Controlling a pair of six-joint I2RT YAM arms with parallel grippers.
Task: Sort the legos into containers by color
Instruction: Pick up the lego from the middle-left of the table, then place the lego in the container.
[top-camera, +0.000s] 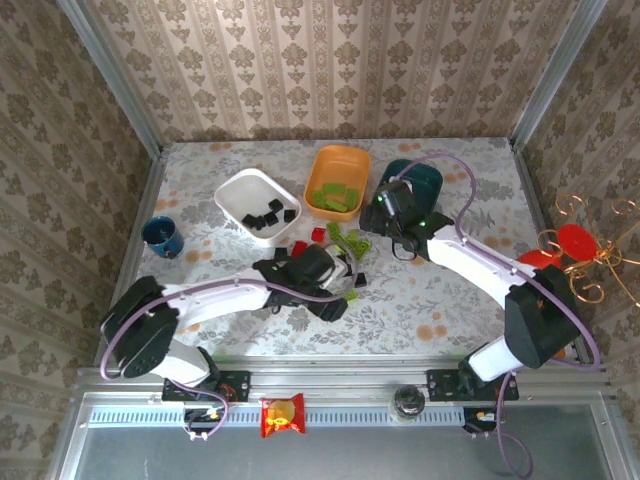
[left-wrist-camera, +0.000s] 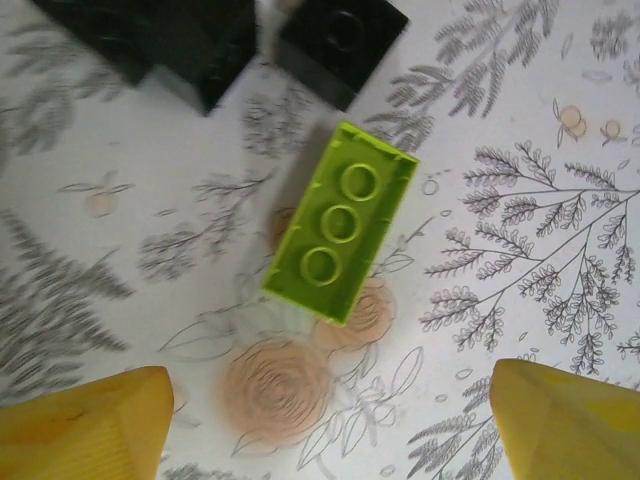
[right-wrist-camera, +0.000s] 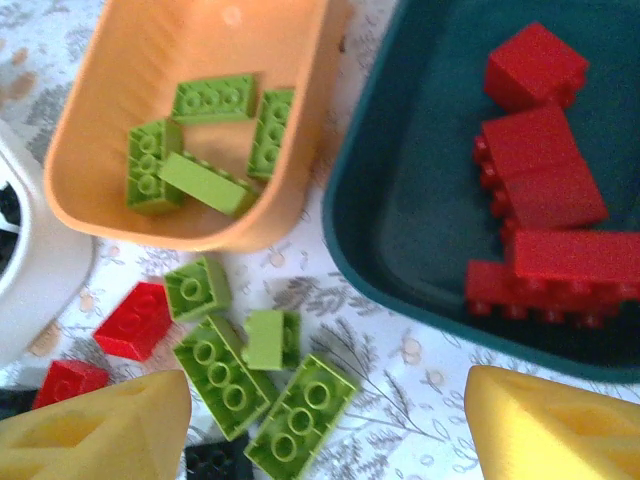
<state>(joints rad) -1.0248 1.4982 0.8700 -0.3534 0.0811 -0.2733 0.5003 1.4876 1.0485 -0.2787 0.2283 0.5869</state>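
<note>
Left wrist: left pincer (left-wrist-camera: 330, 395) spread, empty, above lime brick (left-wrist-camera: 340, 222); right pincer (right-wrist-camera: 325, 390) spread, empty

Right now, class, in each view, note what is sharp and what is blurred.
Left wrist: lime brick sharp, near fingertips blurred. Right wrist: mildly soft throughout, red bricks smeared at edges. Top external: evenly lit, table crisp, shadows faint.
</note>
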